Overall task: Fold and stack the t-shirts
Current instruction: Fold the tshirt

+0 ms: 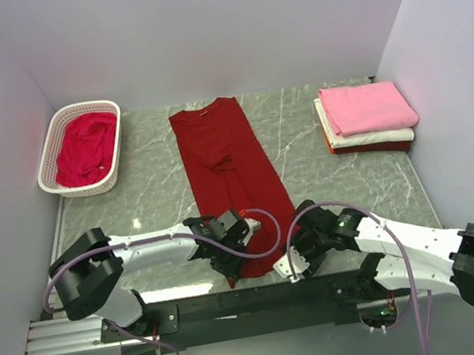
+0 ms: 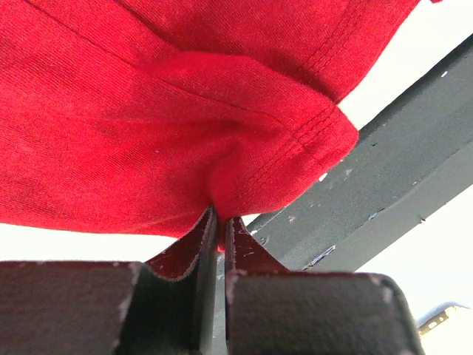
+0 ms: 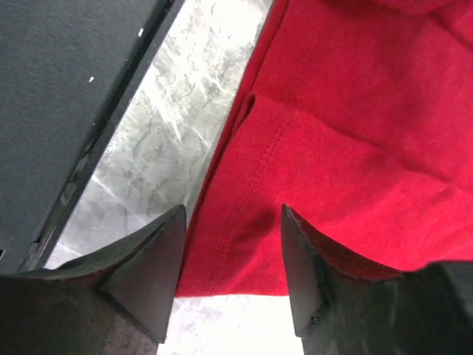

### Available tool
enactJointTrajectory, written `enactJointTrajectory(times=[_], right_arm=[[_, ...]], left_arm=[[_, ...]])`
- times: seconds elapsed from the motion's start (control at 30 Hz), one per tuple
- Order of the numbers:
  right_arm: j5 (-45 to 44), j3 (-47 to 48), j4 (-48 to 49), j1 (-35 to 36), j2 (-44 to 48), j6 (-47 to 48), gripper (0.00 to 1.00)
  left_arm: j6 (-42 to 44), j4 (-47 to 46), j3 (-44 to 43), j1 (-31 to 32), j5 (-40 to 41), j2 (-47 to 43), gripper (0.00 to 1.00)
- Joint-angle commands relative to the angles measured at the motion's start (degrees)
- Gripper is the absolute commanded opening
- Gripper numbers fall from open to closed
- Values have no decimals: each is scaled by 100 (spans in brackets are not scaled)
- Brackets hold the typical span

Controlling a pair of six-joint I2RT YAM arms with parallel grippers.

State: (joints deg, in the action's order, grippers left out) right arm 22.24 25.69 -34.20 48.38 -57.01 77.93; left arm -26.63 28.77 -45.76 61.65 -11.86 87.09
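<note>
Long dark red cloth t-shirt (image 1: 229, 170) lies narrow-folded mid grey marble desk (image 1: 160, 198). Left fingers (image 2: 211, 248) are pinched shut on its near hem. Right fingers (image 3: 151, 270) are spread, straddling the hem, holding nothing. Pink-topped folded shirt stack (image 1: 366, 113) is done; crimson shirt (image 1: 85, 147) is left in the white lattice basket (image 1: 82, 188).

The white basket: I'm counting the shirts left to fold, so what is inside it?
A crumpled crimson shirt lies in the basket and fills most of it. The cloth covers the basket's floor, so whether another shirt lies beneath it cannot be seen.
</note>
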Motion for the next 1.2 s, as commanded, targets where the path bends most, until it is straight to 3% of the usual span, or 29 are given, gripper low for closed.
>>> enactJointTrajectory(times=[0.0, 0.23, 0.33, 0.37, 0.47, 0.63, 0.83, 1.17], right_arm=[[-316, 129, 203, 84, -222, -225, 59], [-580, 103, 431, 242, -451, -296, 49], [-650, 68, 510, 251, -486, -349, 30], [-651, 50, 554, 251, -460, -366, 17], [-625, -20, 555, 251, -302, -393, 2], [-536, 129, 422, 198, -12, -630, 0], [-204, 742, 528, -583, 60, -762, 0], [0, 2562, 1134, -1779, -1987, -806, 0]], left_arm=[[97, -153, 23, -39, -71, -175, 1], [70, -83, -30, -56, -89, -350, 1], [71, -21, -91, -65, -106, -368, 1], [79, -4, -109, -65, -98, -368, 1], [97, 75, -214, -65, -71, -394, 1], [272, 269, -425, -275, 17, -491, 1], [808, 585, -864, -1004, 78, -570, 1], [1757, 577, -2199, -2551, -53, 246, 1]])
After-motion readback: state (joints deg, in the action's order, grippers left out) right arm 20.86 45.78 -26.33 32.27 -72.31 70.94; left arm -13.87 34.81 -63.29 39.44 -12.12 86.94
